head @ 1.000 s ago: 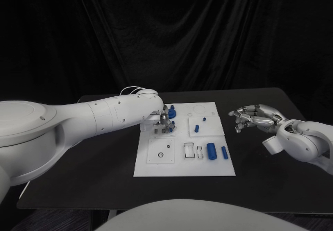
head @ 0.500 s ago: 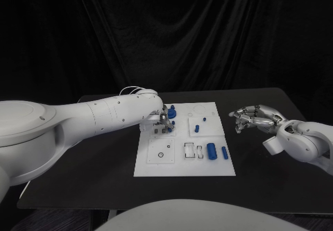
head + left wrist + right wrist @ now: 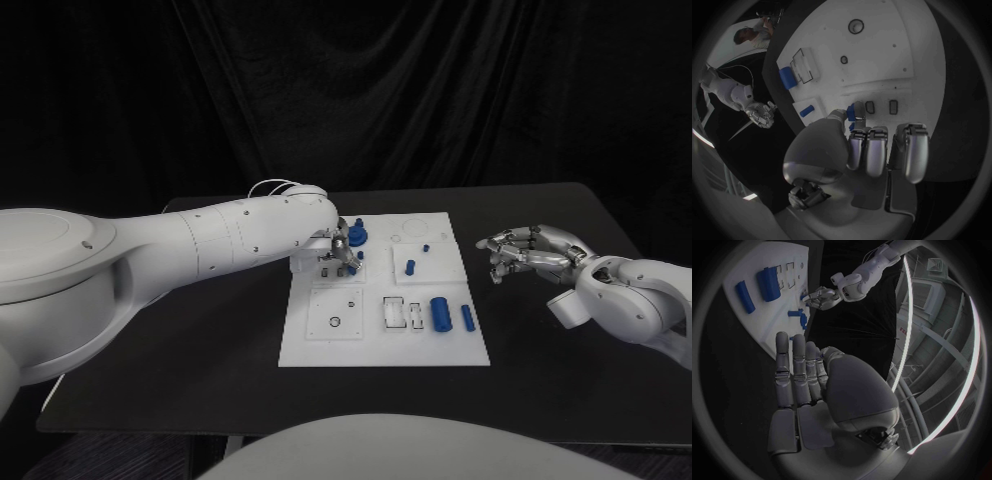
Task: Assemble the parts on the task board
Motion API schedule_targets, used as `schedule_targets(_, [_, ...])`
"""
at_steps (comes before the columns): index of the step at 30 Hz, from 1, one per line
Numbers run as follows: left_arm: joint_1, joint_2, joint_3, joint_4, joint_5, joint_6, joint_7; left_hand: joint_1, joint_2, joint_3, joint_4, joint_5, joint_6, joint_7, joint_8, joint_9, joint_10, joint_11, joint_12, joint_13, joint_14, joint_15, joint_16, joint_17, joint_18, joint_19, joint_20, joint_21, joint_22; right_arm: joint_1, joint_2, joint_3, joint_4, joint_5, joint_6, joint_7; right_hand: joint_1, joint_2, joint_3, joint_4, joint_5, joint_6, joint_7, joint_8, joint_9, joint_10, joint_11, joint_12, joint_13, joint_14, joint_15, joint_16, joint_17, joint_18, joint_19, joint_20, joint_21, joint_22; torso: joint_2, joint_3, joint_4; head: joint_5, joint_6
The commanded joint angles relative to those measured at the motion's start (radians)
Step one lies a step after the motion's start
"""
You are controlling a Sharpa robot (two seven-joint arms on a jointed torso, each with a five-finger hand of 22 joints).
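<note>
White task board (image 3: 382, 345) lies flat at the middle of the black table, blue parts spread across it.

Near its right edge, a thick blue cylinder (image 3: 438, 313) and a slimmer blue rod (image 3: 466, 317) lie side by side, lengthwise, close to a set of rectangular slots (image 3: 400, 313). A small blue peg (image 3: 410, 267) rests on a raised square further up the board. A blue knob-like part (image 3: 358, 235) stands near the far left corner. Another small blue piece (image 3: 858, 111) sits at the left hand (image 3: 873, 150)'s fingertips, beside two small dark slots; whether it is pinched or merely touched cannot be told.
</note>
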Motion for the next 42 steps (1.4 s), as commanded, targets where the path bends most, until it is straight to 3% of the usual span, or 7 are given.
schedule_targets(1, [-0.002,-0.002,0.001,0.004,0.007,0.006,0.002,-0.008,-0.033,0.067,-0.002,0.009,-0.004,-0.005,0.010,0.014,0.100,0.000,0.000,0.263,0.106,-0.008,0.003,0.263,0.013,0.002,-0.008,-0.006,0.186,-0.004,-0.003,0.001,0.000,-0.002,0.012,-0.017,0.012,-0.001,0.004,0.000,0.006,-0.006,0.002,0.005,-0.002,-0.004,-0.001,0.006,-0.002,-0.006,0.000,0.007,-0.001,0.016,-0.005,-0.001,0.005,0.001,0.000,0.0001,-0.0001,0.000,0.000])
schedule_targets(9, [-0.002,-0.016,0.001,0.020,0.007,-0.036,-0.003,-0.036,-0.115,0.259,-0.007,-0.006,0.009,-0.006,0.002,0.034,0.100,-0.002,0.000,0.263,0.106,-0.010,0.003,0.263,0.015,-0.001,-0.010,-0.014,0.186,-0.008,-0.005,0.001,0.000,-0.002,0.009,-0.017,0.014,-0.002,0.005,0.000,0.008,-0.007,0.003,0.006,-0.002,-0.005,0.000,0.006,-0.003,-0.007,0.000,0.007,-0.002,0.016,-0.006,0.000,0.006,0.002,0.000,0.0002,-0.0005,-0.001,0.000])
schedule_targets(15, [-0.002,-0.035,0.001,0.043,0.007,-0.078,-0.005,-0.046,-0.141,0.314,-0.011,-0.012,0.019,-0.008,-0.004,0.037,0.100,-0.003,0.000,0.263,0.106,-0.012,0.003,0.263,0.015,0.000,-0.011,-0.016,0.187,-0.010,-0.005,0.001,-0.002,-0.002,0.007,-0.018,0.014,-0.003,0.006,0.000,0.009,-0.007,0.003,0.007,-0.002,-0.006,0.000,0.006,-0.003,-0.008,0.000,0.007,-0.003,0.016,-0.007,0.000,0.006,0.003,0.000,0.0002,0.0000,0.001,0.000])
schedule_targets(18, [-0.002,-0.048,0.001,0.059,0.007,-0.112,-0.003,-0.068,-0.155,0.341,-0.008,-0.054,0.015,-0.004,-0.015,0.038,0.100,-0.001,0.000,0.263,0.106,-0.011,0.003,0.263,0.018,-0.007,-0.011,-0.025,0.182,-0.011,-0.005,0.001,-0.002,-0.002,0.007,-0.019,0.014,-0.003,0.006,0.000,0.009,-0.007,0.003,0.007,-0.002,-0.006,0.000,0.006,-0.003,-0.008,0.000,0.007,-0.003,0.016,-0.007,0.000,0.006,0.003,0.000,0.0002,-0.0001,0.005,0.000])
schedule_targets(24, [-0.002,-0.073,0.001,0.084,0.007,-0.161,-0.003,-0.078,-0.160,0.351,-0.007,-0.070,0.010,-0.002,-0.023,0.036,0.100,0.001,0.000,0.263,0.106,-0.010,0.003,0.263,0.020,-0.013,-0.010,-0.032,0.178,-0.013,-0.005,0.001,-0.004,-0.002,0.008,-0.019,0.015,-0.003,0.007,0.001,0.011,-0.008,0.003,0.007,-0.002,-0.006,0.000,0.006,-0.004,-0.008,0.001,0.007,-0.004,0.016,-0.007,0.000,0.006,0.003,0.000,0.0000,0.0003,0.007,0.000])
schedule_targets(27, [-0.002,-0.080,0.001,0.091,0.007,-0.175,-0.003,-0.088,-0.162,0.359,-0.008,-0.103,0.011,-0.001,-0.028,0.036,0.100,0.002,0.000,0.263,0.106,-0.008,0.003,0.263,0.020,-0.014,-0.008,-0.034,0.178,-0.013,-0.004,0.001,-0.004,-0.002,0.008,-0.019,0.015,-0.003,0.007,0.001,0.011,-0.008,0.003,0.007,-0.002,-0.006,0.000,0.006,-0.004,-0.008,0.001,0.007,-0.004,0.016,-0.007,0.000,0.006,0.003,0.000,0.0000,0.0000,0.007,0.000])
schedule_targets(42, [-0.004,-0.105,0.000,0.111,0.007,-0.228,-0.002,-0.106,-0.161,0.371,-0.008,-0.162,0.012,0.002,-0.040,0.034,0.100,0.005,0.000,0.263,0.106,-0.005,0.003,0.263,0.024,-0.024,-0.006,-0.049,0.172,-0.014,-0.008,0.001,-0.001,-0.002,-0.003,-0.018,0.017,-0.004,0.008,0.000,0.013,-0.009,0.004,0.008,-0.003,-0.007,0.001,0.006,-0.005,-0.009,0.001,0.008,-0.005,0.016,-0.008,0.000,0.007,0.004,0.000,0.0004,-0.0008,0.008,0.000])
